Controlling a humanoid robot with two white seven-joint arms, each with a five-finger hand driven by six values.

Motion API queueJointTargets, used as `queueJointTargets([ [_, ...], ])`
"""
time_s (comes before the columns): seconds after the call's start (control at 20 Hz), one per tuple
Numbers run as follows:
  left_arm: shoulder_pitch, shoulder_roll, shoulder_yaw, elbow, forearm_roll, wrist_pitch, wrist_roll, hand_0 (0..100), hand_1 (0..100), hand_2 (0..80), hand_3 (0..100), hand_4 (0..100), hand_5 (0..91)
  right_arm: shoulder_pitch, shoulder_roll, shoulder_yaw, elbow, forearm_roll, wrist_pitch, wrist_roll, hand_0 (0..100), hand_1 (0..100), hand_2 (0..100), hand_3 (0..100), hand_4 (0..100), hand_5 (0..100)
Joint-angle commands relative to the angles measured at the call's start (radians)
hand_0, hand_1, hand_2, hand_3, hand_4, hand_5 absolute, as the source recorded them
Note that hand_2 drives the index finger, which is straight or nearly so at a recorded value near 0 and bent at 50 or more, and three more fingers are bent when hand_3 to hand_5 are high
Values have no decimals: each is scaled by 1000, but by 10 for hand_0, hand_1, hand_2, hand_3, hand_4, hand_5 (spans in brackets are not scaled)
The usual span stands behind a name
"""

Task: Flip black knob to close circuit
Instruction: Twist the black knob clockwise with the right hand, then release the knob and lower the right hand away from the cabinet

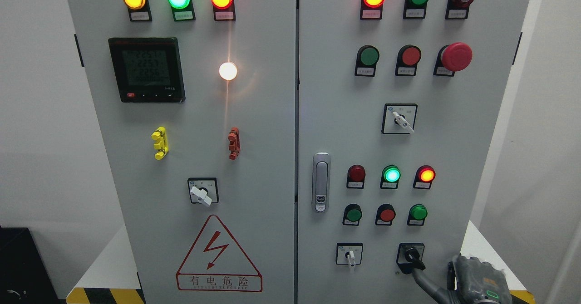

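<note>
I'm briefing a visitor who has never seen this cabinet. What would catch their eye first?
Probably the glaring white lamp in the middle of the left door, with a streak of light above and below it. Next come the lit lamps along the top and the big red mushroom button at upper right. Low on the right door, the right hand has a finger at the black knob.

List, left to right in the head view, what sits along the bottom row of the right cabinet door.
White-handled selector switch → black knob → right hand, whose one visible finger reaches up to just below the knob.
</note>
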Motion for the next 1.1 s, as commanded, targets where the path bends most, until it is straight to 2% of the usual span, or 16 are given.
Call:
queueJointTargets([
  [0.0,0,0,0,0,0,0,1,120,556,0,0,0,0,-2,14,-9,-22,-4,-1,-13,0,0,835,1000,904,872],
  [0.5,0,0,0,0,0,0,1,120,556,0,0,0,0,-1,16,-7,-20,-4,-1,-13,0,0,834,1000,899,871],
  [1.05,0,0,0,0,0,0,1,120,556,0,0,0,0,17,94,33,-31,-7,-32,-14,0,0,830,1000,892,873],
])
